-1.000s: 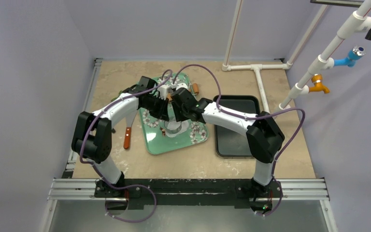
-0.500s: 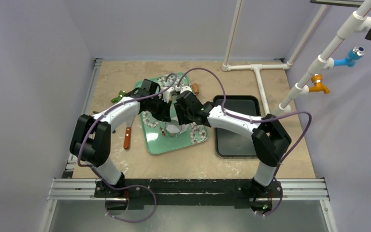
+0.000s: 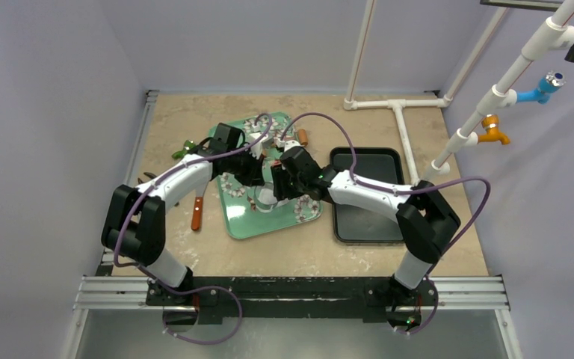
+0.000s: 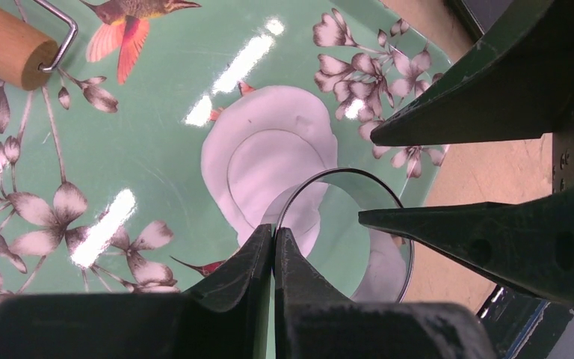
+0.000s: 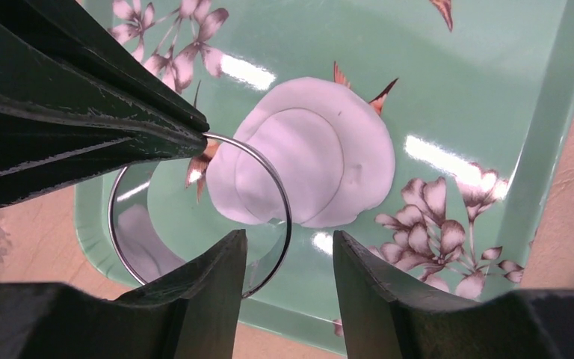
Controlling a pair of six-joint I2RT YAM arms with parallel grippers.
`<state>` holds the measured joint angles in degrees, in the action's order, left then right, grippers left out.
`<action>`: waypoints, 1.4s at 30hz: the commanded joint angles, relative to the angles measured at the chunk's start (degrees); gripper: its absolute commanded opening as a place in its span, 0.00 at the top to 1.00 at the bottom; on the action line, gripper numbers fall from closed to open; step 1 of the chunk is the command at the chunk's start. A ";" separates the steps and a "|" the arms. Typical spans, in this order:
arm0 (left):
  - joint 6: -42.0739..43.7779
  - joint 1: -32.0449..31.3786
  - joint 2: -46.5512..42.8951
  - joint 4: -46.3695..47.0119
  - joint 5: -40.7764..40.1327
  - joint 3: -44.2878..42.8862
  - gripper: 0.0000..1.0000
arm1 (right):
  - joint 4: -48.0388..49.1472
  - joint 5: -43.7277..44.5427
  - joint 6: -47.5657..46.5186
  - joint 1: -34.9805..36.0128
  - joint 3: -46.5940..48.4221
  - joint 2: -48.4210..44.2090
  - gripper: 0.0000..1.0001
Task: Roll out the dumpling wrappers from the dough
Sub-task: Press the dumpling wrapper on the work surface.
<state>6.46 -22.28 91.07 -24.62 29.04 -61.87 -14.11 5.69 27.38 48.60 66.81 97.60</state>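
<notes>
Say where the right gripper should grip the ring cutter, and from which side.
Probably the thin wall of the ring cutter, straddled inside and outside, from above, opposite where the left gripper pinches. It's an open-topped hoop partly over the dough, so only its rim offers purchase.

Dough (image 4: 269,157) ahead of my left fingers (image 4: 232,277): matte white, smooth. Ring cutter (image 4: 344,171): polished metal. Tray (image 4: 164,127): glossy green. Roller (image 4: 4,41) further out: bare wood, wire handle.

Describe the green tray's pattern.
The tray is mint green with flowers and orange birds; clearest in the left wrist view.
</notes>
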 commanded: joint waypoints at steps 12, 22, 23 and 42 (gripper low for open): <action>-4.84 -0.30 -2.31 6.91 2.19 2.99 1.00 | 3.65 3.19 0.83 -0.70 -0.15 2.38 0.91; -8.19 -0.26 2.06 6.04 2.32 1.98 1.00 | 5.38 11.83 -2.52 -0.70 2.59 6.05 1.00; -8.17 -0.26 2.22 5.69 2.56 1.89 1.00 | 4.78 12.14 -2.70 -0.68 3.35 6.76 1.00; -7.93 -0.13 6.25 3.83 3.68 0.82 1.00 | 3.88 15.98 -1.20 -0.69 3.80 8.13 1.00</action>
<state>-0.40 -22.22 96.36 -17.17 28.95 -59.44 -11.81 14.50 25.80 48.86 69.21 106.15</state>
